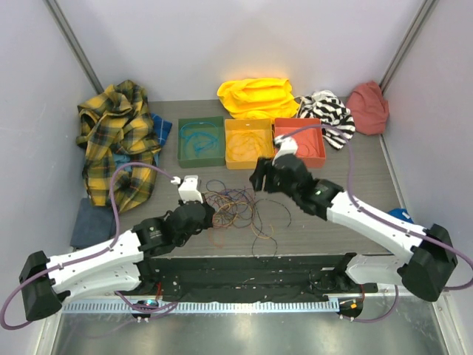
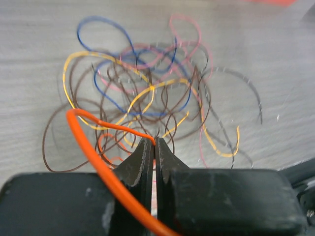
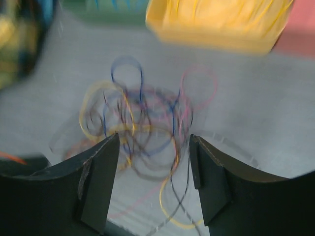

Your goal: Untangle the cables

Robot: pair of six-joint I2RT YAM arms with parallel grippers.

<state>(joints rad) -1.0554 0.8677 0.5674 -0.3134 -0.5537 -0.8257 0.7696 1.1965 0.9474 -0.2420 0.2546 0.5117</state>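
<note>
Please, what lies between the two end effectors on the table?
The cables lie between the left end effector and the right end effector; the top view shows it.

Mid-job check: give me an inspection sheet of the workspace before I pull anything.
Surface: grey wood-grain table, with the tangle lying between the arms.
Job's things: cables bunched in one tangle; an orange cable leads out of it.
Clutter: green tray holding a teal loop, yellow tray, red tray, plaid shirt, yellow cloth, striped cloth, red cloth.
Grippers: left gripper shut on the orange cable; right gripper open, facing the tangle.
Cables: lilac hoses loop off both arms.
Surroundings: pale walls.
</note>
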